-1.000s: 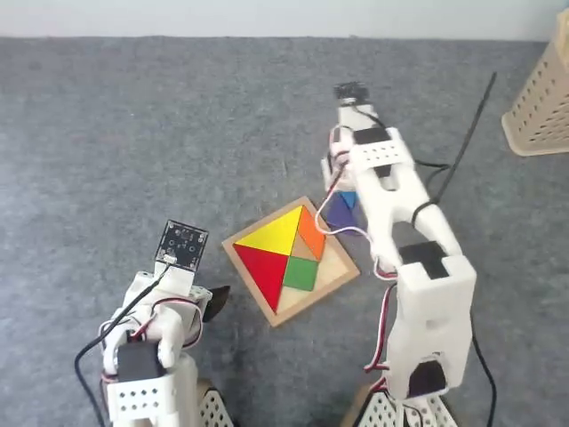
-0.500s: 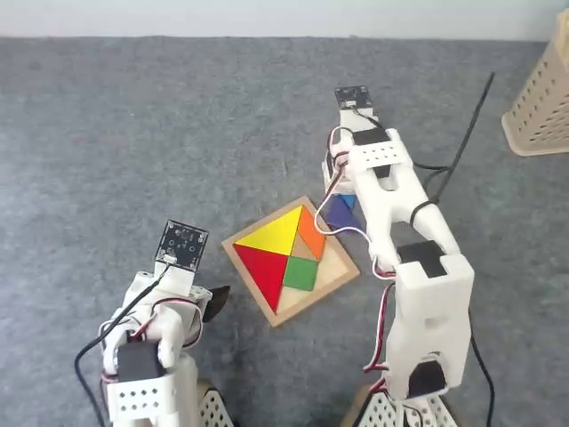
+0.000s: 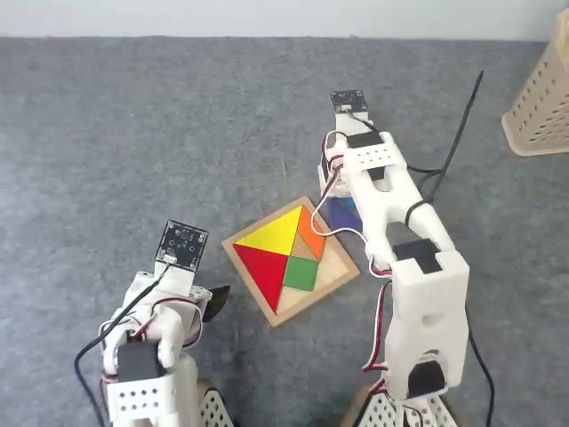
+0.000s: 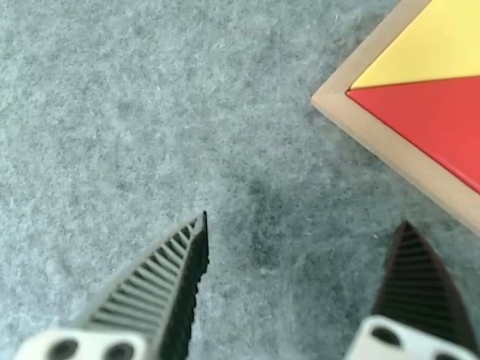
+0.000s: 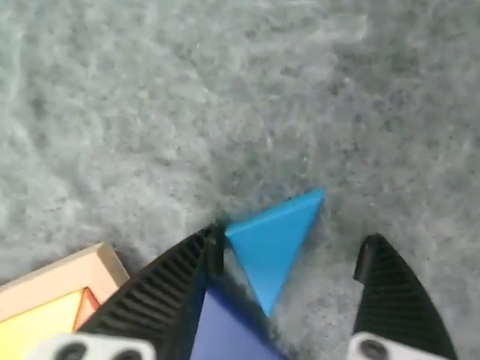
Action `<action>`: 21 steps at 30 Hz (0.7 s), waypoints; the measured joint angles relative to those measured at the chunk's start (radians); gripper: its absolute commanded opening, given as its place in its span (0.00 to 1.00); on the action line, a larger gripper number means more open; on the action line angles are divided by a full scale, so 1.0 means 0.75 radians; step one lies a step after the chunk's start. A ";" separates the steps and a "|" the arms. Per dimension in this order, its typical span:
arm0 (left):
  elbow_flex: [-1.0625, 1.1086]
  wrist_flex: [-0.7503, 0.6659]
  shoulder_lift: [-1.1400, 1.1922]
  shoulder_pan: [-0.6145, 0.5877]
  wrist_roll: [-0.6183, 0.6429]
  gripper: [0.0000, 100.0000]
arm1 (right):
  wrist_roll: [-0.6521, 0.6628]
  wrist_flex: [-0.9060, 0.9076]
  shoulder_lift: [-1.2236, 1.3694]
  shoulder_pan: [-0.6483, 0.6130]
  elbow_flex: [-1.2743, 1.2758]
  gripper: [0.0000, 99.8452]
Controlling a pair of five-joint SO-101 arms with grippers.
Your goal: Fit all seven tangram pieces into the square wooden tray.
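Observation:
The square wooden tray (image 3: pixel 338 269) lies mid-table holding a yellow triangle (image 3: pixel 274 233), a red triangle (image 3: pixel 262 269), an orange piece (image 3: pixel 311 233) and a green square (image 3: pixel 300 273). Beside its far right edge lie a light blue triangle (image 5: pixel 274 232) and a dark blue piece (image 5: pixel 225 330), the latter also under the right arm (image 3: pixel 373 173). My right gripper (image 5: pixel 289 251) is open and straddles the light blue triangle, one finger at its corner. My left gripper (image 4: pixel 300 244) is open over bare carpet, just short of the tray's near left corner (image 4: pixel 330 101).
Grey carpet covers the table. A perforated beige basket (image 3: pixel 544 98) stands at the far right edge. The right arm's black cable (image 3: pixel 458 151) trails towards the back. The left arm (image 3: pixel 164 320) sits at the front left.
The right arm has shifted slightly left, towards the tray's edge, over the blue pieces. The left arm and the pieces in the tray have not moved.

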 measured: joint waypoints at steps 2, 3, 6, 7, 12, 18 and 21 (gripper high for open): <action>0.000 0.000 0.000 0.000 0.000 0.35 | -0.004 -0.018 0.004 0.000 0.000 0.29; 0.000 0.000 0.000 0.000 0.000 0.35 | -0.004 -0.025 0.004 0.000 0.000 0.29; 0.000 0.000 0.000 0.000 0.000 0.35 | -0.004 -0.029 0.004 0.000 0.000 0.28; 0.000 0.000 0.000 0.000 0.000 0.35 | -0.004 -0.029 0.004 0.000 0.000 0.27; 0.000 0.000 0.000 0.000 0.000 0.35 | -0.004 -0.029 0.004 0.010 0.000 0.11; 0.000 0.000 0.000 0.000 0.000 0.35 | -0.002 -0.031 0.000 0.018 -0.016 0.06; 0.000 0.000 0.000 0.000 0.000 0.35 | 0.000 -0.031 0.000 0.018 -0.020 0.06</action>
